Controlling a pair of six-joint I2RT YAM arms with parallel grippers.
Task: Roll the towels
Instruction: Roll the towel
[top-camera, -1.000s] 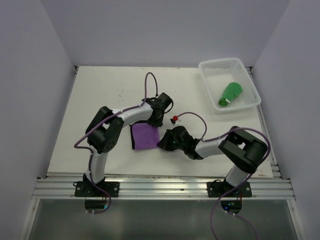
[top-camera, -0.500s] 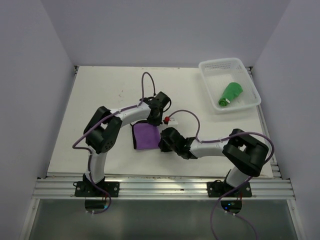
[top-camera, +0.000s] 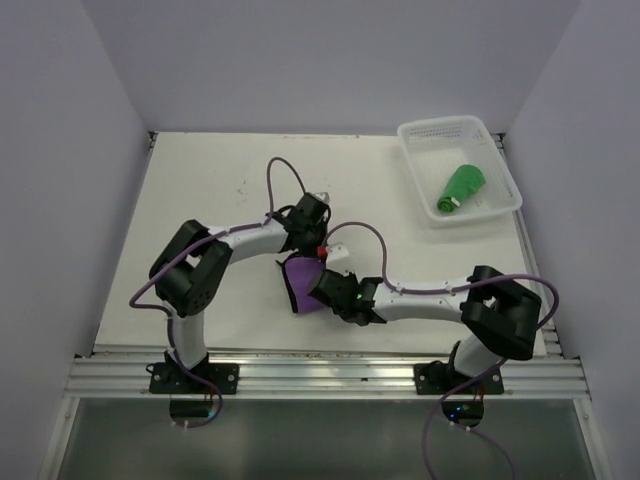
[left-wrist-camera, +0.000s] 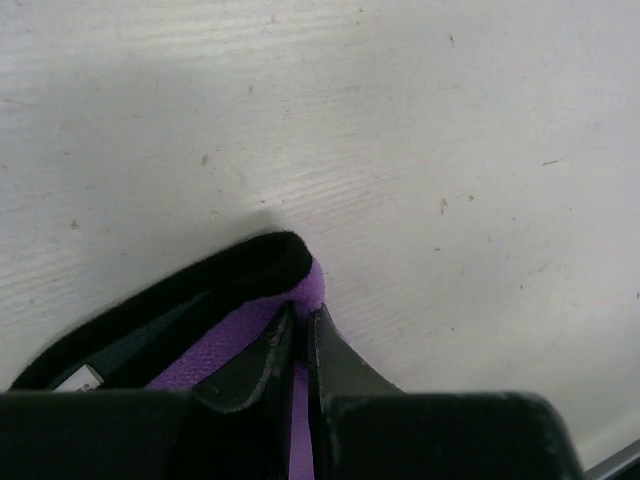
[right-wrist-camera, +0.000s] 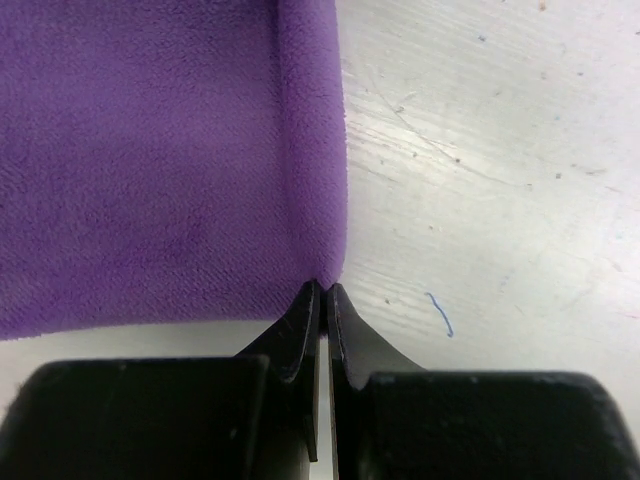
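Observation:
The purple towel (top-camera: 303, 281) lies bunched at the table's middle, pinched between both grippers. My left gripper (top-camera: 300, 256) is at its far side. In the left wrist view the left gripper (left-wrist-camera: 302, 312) is shut on a corner of the purple towel (left-wrist-camera: 225, 348), whose black back (left-wrist-camera: 200, 285) curls over. My right gripper (top-camera: 322, 290) is at its near right. In the right wrist view the right gripper (right-wrist-camera: 322, 287) is shut on the folded edge of the purple towel (right-wrist-camera: 150, 150). The green towel (top-camera: 460, 187) lies rolled in the basket.
A white lattice basket (top-camera: 450, 126) stands at the table's far right corner. Purple cables loop above both arms. The table's (top-camera: 200, 190) metal rail runs along the near edge by the arm bases.
The left gripper has closed on the towel's corner. Both grippers have moved slightly right, and the flat purple towel has been drawn up into a narrower, bunched shape.

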